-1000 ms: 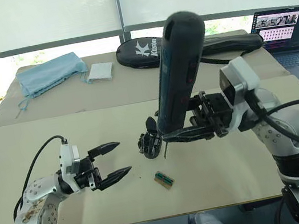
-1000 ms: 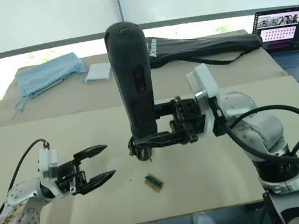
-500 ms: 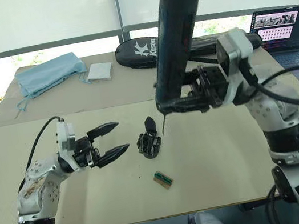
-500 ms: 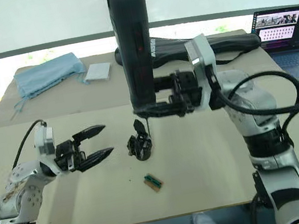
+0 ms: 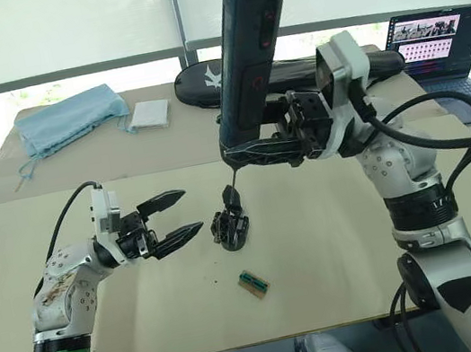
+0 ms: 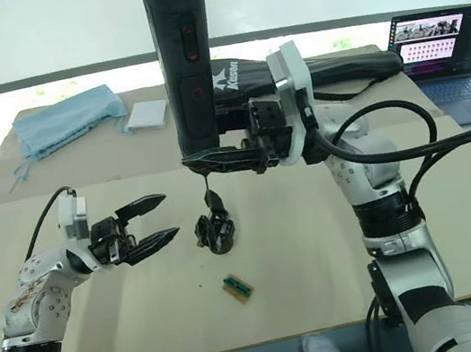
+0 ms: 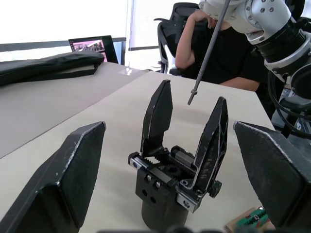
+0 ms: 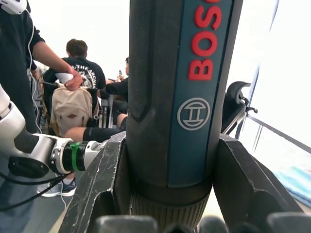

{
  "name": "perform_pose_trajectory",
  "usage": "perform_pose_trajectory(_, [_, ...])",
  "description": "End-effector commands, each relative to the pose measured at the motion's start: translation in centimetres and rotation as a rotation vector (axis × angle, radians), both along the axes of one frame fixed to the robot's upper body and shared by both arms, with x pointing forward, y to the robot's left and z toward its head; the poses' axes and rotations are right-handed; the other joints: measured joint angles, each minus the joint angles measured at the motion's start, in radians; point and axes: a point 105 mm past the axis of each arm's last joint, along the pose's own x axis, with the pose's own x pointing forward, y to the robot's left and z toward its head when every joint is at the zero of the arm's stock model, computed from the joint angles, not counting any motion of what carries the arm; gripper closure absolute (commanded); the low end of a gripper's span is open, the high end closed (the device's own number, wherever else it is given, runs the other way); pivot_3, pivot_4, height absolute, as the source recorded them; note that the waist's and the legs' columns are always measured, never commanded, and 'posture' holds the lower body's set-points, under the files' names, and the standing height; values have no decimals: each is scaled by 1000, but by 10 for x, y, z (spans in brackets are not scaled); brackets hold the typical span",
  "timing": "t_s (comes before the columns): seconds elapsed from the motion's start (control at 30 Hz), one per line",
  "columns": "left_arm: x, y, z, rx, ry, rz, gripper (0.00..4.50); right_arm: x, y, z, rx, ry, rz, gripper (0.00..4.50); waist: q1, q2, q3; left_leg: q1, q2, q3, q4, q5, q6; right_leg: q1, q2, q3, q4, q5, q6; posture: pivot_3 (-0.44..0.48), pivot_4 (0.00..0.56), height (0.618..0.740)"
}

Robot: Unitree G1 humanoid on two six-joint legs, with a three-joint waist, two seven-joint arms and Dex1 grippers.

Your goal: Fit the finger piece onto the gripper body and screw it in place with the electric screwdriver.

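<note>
The gripper body (image 5: 230,224) stands upright on the tan table (image 5: 349,247), a small black block on a round base (image 7: 163,204). Two pointed black prongs rise from it; one would be the finger piece, and I cannot tell which. My right gripper (image 5: 245,151) is shut on the electric screwdriver (image 5: 249,46), a long black and blue tool held nearly upright. Its thin metal bit (image 7: 206,53) ends just above the body without touching it. My left gripper (image 5: 189,211) is open, level with the body and a short way to its left.
A small green and brown part (image 5: 254,283) lies in front of the body. At the back of the table are a black racket bag (image 5: 362,62), a blue cloth (image 5: 65,115), a white pad (image 5: 150,113) and a laptop (image 5: 434,36). A person (image 7: 214,53) sits beyond the table.
My right arm has lifted the screwdriver, so its bit went from beside the body near the table to just above it. My left gripper has come closer to the body, still open.
</note>
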Motion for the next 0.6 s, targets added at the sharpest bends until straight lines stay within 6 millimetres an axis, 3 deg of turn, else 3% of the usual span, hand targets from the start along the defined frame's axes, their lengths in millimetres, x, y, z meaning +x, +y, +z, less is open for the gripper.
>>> perform_pose_trajectory(0.03, [0,2,-1,19,-31,4,0,-11,6,15,34,-68,28,2564,0,0,0,0,0,0,0,0,0,0,0,0,0,0,0,0,150,740])
perform_pose_trajectory(0.6, [-1,-2,-31,123,-57,-20,0,1,21,0,3,7,0,2564,-3,0,0,0,0,0,0,0,-1,0,1,-2,1,0,0,0,150,740])
